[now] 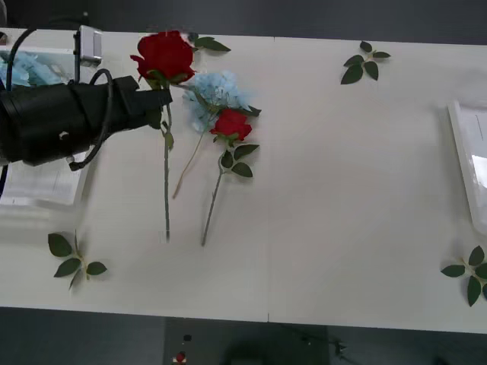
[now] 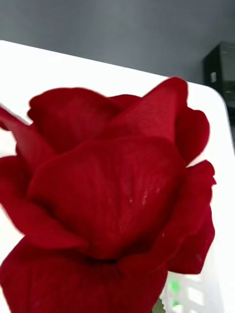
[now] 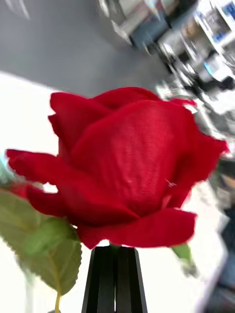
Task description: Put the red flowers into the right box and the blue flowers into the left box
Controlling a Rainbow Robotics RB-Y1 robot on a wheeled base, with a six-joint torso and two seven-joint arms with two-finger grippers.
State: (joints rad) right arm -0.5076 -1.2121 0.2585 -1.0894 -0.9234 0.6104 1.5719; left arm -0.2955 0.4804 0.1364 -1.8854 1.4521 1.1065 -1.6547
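My left gripper (image 1: pixel 158 105) is shut on the stem of a red rose (image 1: pixel 163 55) just under the bloom, and holds it above the table's back left. Its black fingers (image 3: pixel 116 279) stand pressed together below that bloom (image 3: pixel 132 161). A second red rose (image 1: pixel 232 124) lies on the table with its bloom against a pale-blue flower (image 1: pixel 213 91). More blue flowers (image 1: pixel 30 67) lie in the left box (image 1: pixel 46 190), partly behind my left arm. The right box (image 1: pixel 466 152) is cut off by the right edge. Another red bloom (image 2: pixel 112 195) sits close before the right wrist camera and hides the fingers.
Loose green leaf sprigs lie at the back right (image 1: pixel 364 62), the front left (image 1: pixel 74 262) and the front right (image 1: pixel 472 274). The small silver device (image 1: pixel 89 44) at the back left is my left wrist camera. The table's front edge (image 1: pixel 266 318) runs along the bottom.
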